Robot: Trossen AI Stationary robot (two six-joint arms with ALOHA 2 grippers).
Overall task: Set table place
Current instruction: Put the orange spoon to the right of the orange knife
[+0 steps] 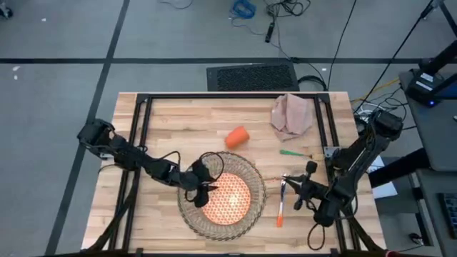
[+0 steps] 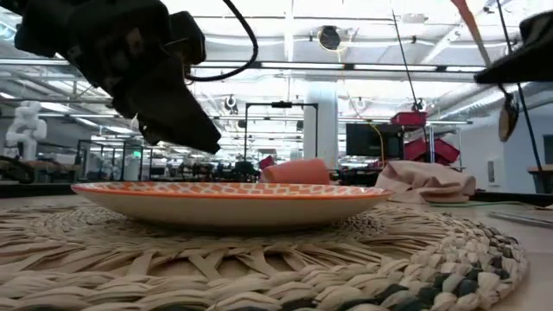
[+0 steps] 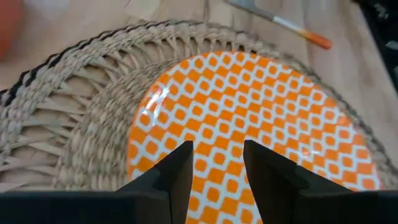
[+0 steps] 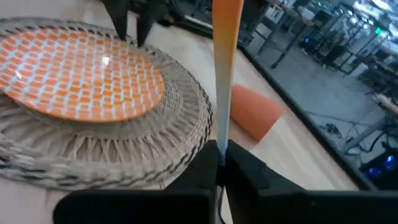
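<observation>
On the table (image 1: 164, 121), the woven placemat (image 1: 191, 214) is taken as landmark: the orange-patterned plate (image 1: 232, 203) is centred on it. Over the plate's edge the left gripper (image 3: 214, 163) is held, jaws narrowly parted and empty, the plate directly beneath them. Just beside the placemat, the orange-handled utensil (image 4: 225, 50) is clamped between the right gripper (image 4: 221, 163) jaws. Beyond the placemat lie the orange cup (image 1: 236, 136), green-handled utensil (image 1: 293, 153) and napkin (image 1: 291, 116).
</observation>
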